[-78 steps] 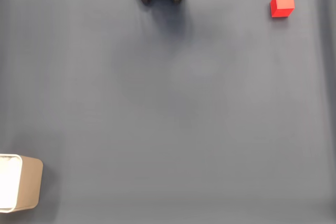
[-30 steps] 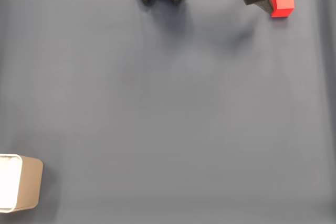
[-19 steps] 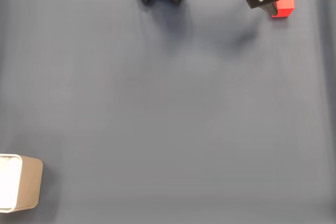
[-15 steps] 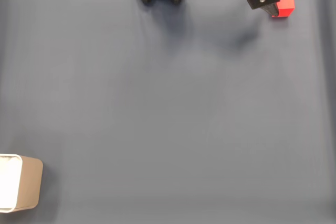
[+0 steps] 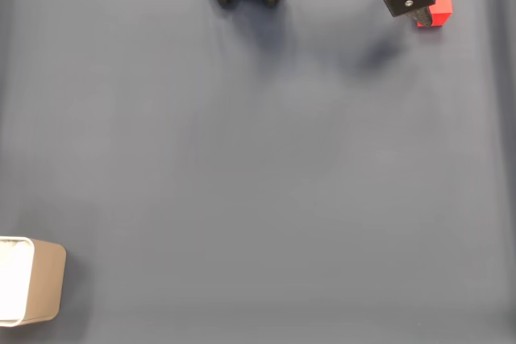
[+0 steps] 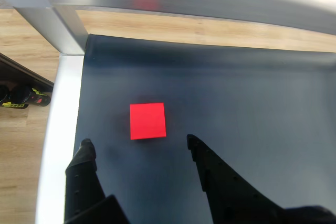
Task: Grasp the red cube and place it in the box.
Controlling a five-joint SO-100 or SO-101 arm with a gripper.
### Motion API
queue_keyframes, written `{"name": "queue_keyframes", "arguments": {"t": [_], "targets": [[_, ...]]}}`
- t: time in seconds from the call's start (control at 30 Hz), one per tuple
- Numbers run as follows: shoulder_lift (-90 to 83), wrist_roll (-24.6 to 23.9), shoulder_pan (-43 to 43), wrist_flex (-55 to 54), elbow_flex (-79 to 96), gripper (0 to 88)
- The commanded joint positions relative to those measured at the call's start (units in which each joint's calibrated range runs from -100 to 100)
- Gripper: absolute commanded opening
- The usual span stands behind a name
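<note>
Since 2.6 s ago, when we saw no arm over the cube, the gripper (image 6: 139,142) has come in at the top-right of the fixed view and now covers part of the red cube (image 5: 439,12). We count one cube, one box, one gripper w/ two fingers at the cube, and a second gripper at the fixed view's top centre. In the wrist view the fingers (image 6: 207,162) stand apart, nothing between them; the cube (image 6: 147,120) lies just ahead of the tips, roughly centred on the gap, not touching either. Cube: matte, flat-faced, sharp-edged. Fingers: black plastic, tapering. Mat (image 5: 258,167): dark blue-grey, smooth. Beyond the cube the mat ends near a silver metal rail (image 6: 58,129), so room is tight on that side. The box (image 5: 36,292), tan-sided w/ rounded corners and white inside, sits far from the gripper at the fixed view's bottom-left edge, w/ bare mat between.
</note>
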Motion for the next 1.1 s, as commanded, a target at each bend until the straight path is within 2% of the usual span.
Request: {"name": "queue_keyframes", "arguments": {"t": [0.0, 1.07], "targets": [[0.82, -0.44, -0.9, -2.06, -1.38, 40.3], [12.0, -0.98, -2.82, -9.03, -5.76, 40.5]]}}
